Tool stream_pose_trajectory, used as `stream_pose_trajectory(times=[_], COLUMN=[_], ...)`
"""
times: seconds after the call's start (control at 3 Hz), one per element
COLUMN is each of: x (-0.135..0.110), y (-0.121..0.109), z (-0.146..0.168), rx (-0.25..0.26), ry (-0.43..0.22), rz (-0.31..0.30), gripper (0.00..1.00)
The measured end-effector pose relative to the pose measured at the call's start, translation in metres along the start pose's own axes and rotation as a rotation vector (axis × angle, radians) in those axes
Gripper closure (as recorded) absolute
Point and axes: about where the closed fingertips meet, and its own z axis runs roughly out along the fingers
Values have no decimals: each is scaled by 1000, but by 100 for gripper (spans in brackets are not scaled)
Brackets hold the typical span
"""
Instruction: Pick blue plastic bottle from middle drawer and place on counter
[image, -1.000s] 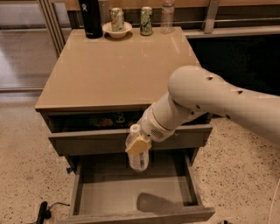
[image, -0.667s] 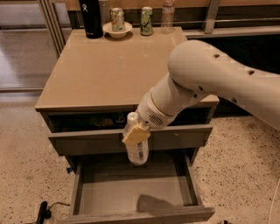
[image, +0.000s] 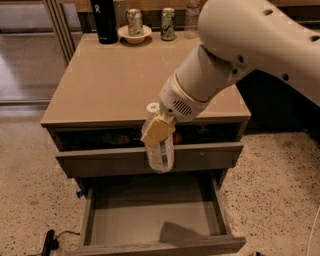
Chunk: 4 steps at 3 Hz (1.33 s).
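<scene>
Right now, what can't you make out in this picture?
All in the camera view:
Top drawer: contents lost in shadow under the counter.
Bottle: label print too small; neck hidden by the gripper, jaws shut on it above the middle drawer.
Arm: cut off by the right edge.

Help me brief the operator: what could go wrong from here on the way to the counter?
The blue plastic bottle hangs from the gripper with its cap close to the counter edge; rising straight up could knock it there. The fingers hold only its upper part, so it might slip and drop into the open middle drawer.
</scene>
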Motion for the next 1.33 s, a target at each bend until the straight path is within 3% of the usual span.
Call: stream_pose_trajectory(times=[0.33,1.33], x=[-5,-4], y=[-12,-103], z=[-12,-70], rx=[11,135], ry=[8,28], rz=[15,116], gripper=[100,100])
